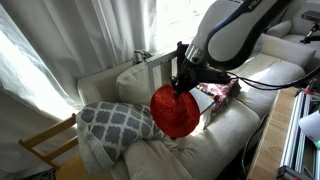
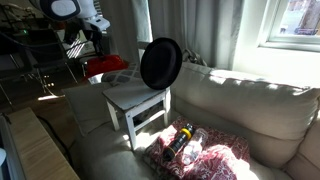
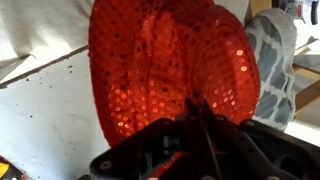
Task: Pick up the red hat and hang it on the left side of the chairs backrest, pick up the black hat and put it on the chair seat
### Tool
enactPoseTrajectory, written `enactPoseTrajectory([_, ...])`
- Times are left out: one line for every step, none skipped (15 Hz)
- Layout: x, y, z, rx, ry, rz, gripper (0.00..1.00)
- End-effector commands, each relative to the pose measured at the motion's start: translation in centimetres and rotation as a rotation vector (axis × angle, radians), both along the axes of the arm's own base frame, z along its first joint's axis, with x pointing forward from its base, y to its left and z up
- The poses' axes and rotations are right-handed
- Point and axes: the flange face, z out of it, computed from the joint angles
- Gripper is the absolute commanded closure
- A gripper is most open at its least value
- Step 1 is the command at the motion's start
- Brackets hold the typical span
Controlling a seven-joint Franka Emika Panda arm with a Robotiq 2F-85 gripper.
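Observation:
My gripper (image 3: 195, 108) is shut on the red hat (image 3: 170, 60), a bright sequined dome that fills the wrist view. In an exterior view the red hat (image 1: 175, 112) hangs from the gripper (image 1: 181, 86) in front of the pale chair's backrest (image 1: 150, 66). In an exterior view the red hat (image 2: 105, 67) shows beside the chair seat (image 2: 135, 97). The black hat (image 2: 160, 62) stands on edge at the backrest, above the seat. The pale chair seat (image 3: 45, 115) lies left of the hat in the wrist view.
The chair stands on a pale sofa (image 2: 250, 110). A grey-white patterned cushion (image 1: 115, 122) lies beside it. A red patterned cloth with a bottle (image 2: 195, 148) lies on the sofa in front of the chair. A wooden yellow-brown chair (image 1: 45, 145) stands beside the sofa.

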Motion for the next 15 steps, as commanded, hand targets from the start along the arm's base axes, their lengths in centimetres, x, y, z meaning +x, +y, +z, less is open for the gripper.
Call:
enactPoseTrajectory([0.0, 0.0, 0.0, -0.002, 0.003, -0.002, 0.94])
enactPoseTrajectory([0.1, -0.2, -0.2, -0.004, 0.007, -0.005, 0.94])
enactPoseTrajectory([0.1, -0.3, -0.4, -0.005, 0.011, -0.006, 0.94])
enactPoseTrajectory([0.1, -0.3, -0.5, -0.006, 0.012, -0.006, 0.94])
enactPoseTrajectory([0.1, -0.3, -0.6, -0.006, 0.013, -0.006, 0.99])
enactPoseTrajectory([0.3, -0.2, 0.1, -0.013, -0.016, 0.0, 0.99])
enactPoseTrajectory([0.6, 0.0, 1.3, -0.022, -0.06, 0.022, 0.99])
enactPoseTrajectory([0.9, 0.1, 2.2, -0.036, -0.098, 0.045, 0.99])
enactPoseTrajectory([1.2, 0.2, 3.3, -0.046, -0.138, 0.066, 0.99])
enactPoseTrajectory([1.5, 0.3, 4.5, -0.059, -0.175, 0.086, 0.99])
enactPoseTrajectory([2.0, 0.3, 5.5, -0.066, -0.205, 0.103, 0.99])
enactPoseTrajectory([2.3, 0.5, 6.6, -0.072, -0.231, 0.121, 0.99])
enactPoseTrajectory([2.7, 0.6, 7.7, -0.076, -0.259, 0.13, 0.99])
enactPoseTrajectory([3.1, 0.8, 8.7, -0.079, -0.283, 0.142, 0.99])
enactPoseTrajectory([3.5, 1.0, 9.7, -0.079, -0.308, 0.149, 0.99])
